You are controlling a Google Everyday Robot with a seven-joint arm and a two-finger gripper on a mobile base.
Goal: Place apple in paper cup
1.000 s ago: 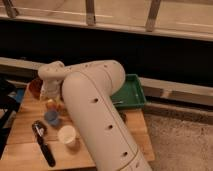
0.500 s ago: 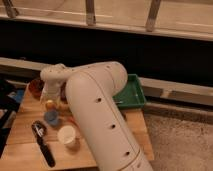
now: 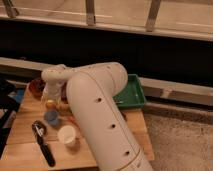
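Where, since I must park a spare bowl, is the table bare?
Bare table wood shows left of the black tool and in front of the green tray. Crowded where the gripper hangs by the apple, blue cup and paper cup close.

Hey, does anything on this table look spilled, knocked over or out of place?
Nothing stands out. The paper cup stands upright near the front edge of the table, with the blue cup upright behind it. The gripper is down at the apple, farther back. No spill shows.
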